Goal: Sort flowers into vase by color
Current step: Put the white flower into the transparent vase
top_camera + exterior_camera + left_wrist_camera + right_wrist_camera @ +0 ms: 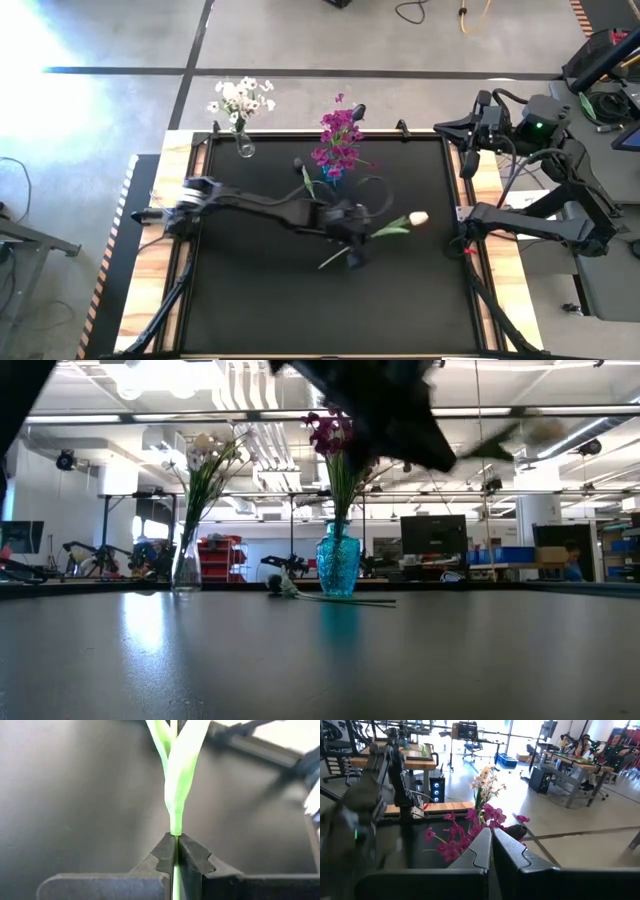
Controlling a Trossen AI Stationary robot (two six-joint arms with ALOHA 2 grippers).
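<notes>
My left gripper (pixel 356 250) (pixel 174 842) is over the middle of the table, shut on a cream-peach tulip (pixel 418 217); in the low view the bud (pixel 545 430) shows high above the table. A clear vase (pixel 244 148) with white blossoms (pixel 240 97) stands at the table's far edge. A blue vase (pixel 338 568) beside it holds magenta sprays (pixel 338 140) and a dark bud (pixel 358 110). Another dark-budded flower (pixel 285 586) lies flat on the table by the blue vase. My right gripper (pixel 468 160) (pixel 490 845) waits shut at the table's far right corner. My left gripper pinches the tulip's green stem (pixel 175 827) between its two fingers, below the leaves (pixel 182 760) and nearer the cut end (pixel 322 265) than the bud. The fingers lie across the stem. The flower is lifted clear of the table, lying roughly level with its bud toward the right edge.
The black mat (pixel 260 300) covers the table inside a raised frame; its near half holds nothing but the arm above it. The left arm (pixel 260 205) stretches from the left edge to the middle. The right arm's links (pixel 540 225) are folded beyond the right edge.
</notes>
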